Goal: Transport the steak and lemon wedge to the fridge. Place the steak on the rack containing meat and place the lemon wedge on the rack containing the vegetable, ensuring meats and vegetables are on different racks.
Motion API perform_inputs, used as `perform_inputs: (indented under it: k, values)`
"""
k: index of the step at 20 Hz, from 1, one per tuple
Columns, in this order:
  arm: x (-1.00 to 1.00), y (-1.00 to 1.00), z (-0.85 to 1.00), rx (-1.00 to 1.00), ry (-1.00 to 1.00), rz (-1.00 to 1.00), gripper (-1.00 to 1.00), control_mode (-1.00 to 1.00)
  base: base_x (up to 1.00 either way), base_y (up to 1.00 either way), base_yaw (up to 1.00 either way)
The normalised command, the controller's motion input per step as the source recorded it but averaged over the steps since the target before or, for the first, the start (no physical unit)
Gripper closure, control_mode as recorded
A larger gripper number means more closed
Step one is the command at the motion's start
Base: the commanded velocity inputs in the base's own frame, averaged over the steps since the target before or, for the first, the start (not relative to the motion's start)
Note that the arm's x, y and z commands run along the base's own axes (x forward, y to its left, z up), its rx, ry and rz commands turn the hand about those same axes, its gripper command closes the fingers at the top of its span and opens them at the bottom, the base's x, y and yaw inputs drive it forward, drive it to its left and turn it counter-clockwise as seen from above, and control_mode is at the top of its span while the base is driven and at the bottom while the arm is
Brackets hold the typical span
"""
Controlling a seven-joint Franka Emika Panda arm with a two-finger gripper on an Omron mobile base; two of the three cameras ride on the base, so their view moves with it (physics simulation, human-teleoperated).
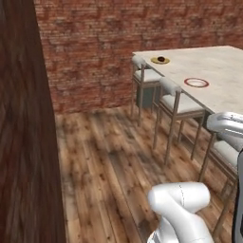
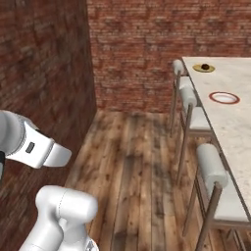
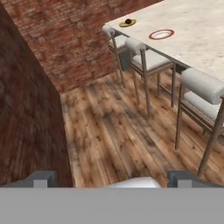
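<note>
The small dark red-brown steak sits on a yellow plate at the pale stone counter's far corner — one o'clock; its axis is unreadable. The gripper is spread, empty.

desk: pale stone top, right side
stools: white-cushioned, in a row along the desk edge
red-rimmed plate: on the desk
floor: wood planks
wall: red brick
</note>
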Motion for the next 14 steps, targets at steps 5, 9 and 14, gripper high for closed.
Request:
perform_inputs:
  k: [5,9,14]
  values:
    - [0.0,0.0,0.0,0.0,0.0,0.0,-1.0,1.0,1.0,-0.17,0.0]
    - [0.0,0.0,0.0,0.0,0.0,0.0,-1.0,1.0,1.0,-0.25,0.0]
    - [0.0,0.0,0.0,0.0,0.0,0.0,-1.0,1.0,1.0,-0.34,0.0]
